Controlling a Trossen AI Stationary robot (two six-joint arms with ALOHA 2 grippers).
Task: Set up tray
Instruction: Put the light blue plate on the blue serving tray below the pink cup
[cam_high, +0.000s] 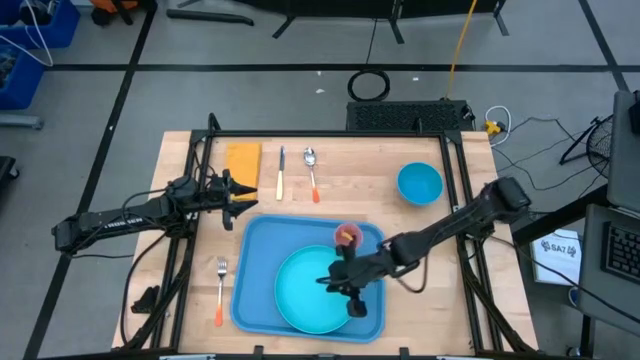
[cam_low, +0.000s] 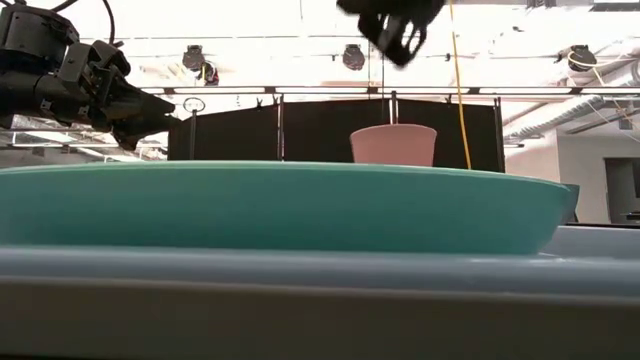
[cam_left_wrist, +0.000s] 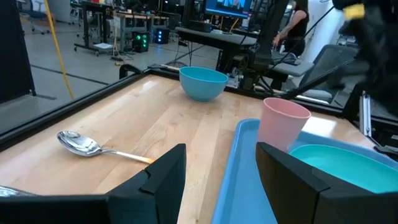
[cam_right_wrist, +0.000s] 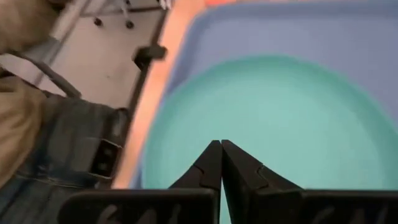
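Your right gripper (cam_right_wrist: 221, 149) was pressed together on nothing, fingertips meeting in the wrist view, poised above the round turquoise plate (cam_high: 315, 290). That plate lay inside the blue tray (cam_high: 255, 245), toward its near right part. The tray sat on the near middle of the wooden table (cam_high: 390, 215). A pink cup (cam_high: 348, 236) stood upright at the tray's far right corner, just beside the plate's far rim.

Your left gripper (cam_left_wrist: 217, 171) hung with its fingers apart and empty, off the tray's far left corner, above the near edge of the yellow cloth.

Outside the tray: a fork (cam_high: 220, 290) with an orange handle to its left; on the far side a yellow cloth (cam_high: 243, 160), a knife (cam_high: 281, 172) and a spoon (cam_high: 312, 172) side by side; a blue bowl (cam_high: 419, 183) at far right.

Judgement: plate and cup were placed, cutlery and bowl not yet. For the step in hand, you should lift the empty right gripper straight up clear of the plate before swinging away, so the cup close by was not clipped. Reopen before reaching for the bowl. The left arm was better placed for the spoon and knife.
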